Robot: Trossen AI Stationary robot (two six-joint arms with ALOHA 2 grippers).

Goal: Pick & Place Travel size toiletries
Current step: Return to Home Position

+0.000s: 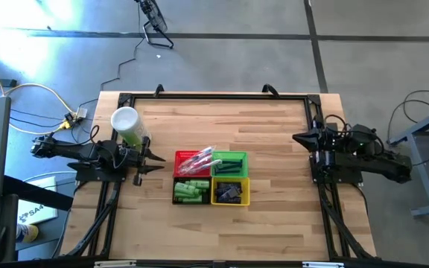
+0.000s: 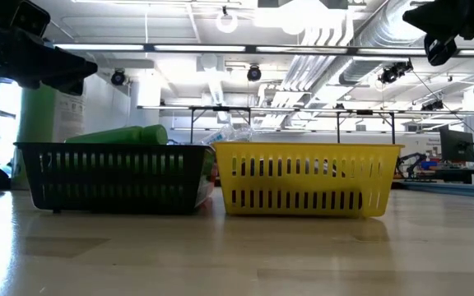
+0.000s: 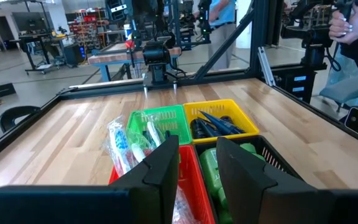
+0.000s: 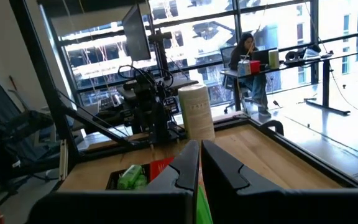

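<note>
1. The table was of pale wood planks inside a dark metal frame. Four small slotted plastic baskets stood touching in a square block at its middle.
2. The red basket, far left of the block, held slim toothbrush sticks in clear wrapping with pinkish parts, lying crosswise.
3. The green basket, far right, held dark items; their kind could not be made out.
4. The black basket, near left, held bright green mini bottles that were smooth and rounded, lying on their sides. In the low view one rose above the rim.
5. The yellow basket, near right, held dark purple-blue tubes and packets.
6. A white and green cup, round, stood at the far left of the table.
7. The left arm lay stretched along the table's left side, pointing right. The left gripper was just left of the red basket and not touching it. Its flat, angular dark fingers stood parted by a narrow gap, with nothing held.
8. The right arm sat folded at the right edge, pointing left. The right gripper was well apart from the baskets, its fingers drawn together and empty.
</note>
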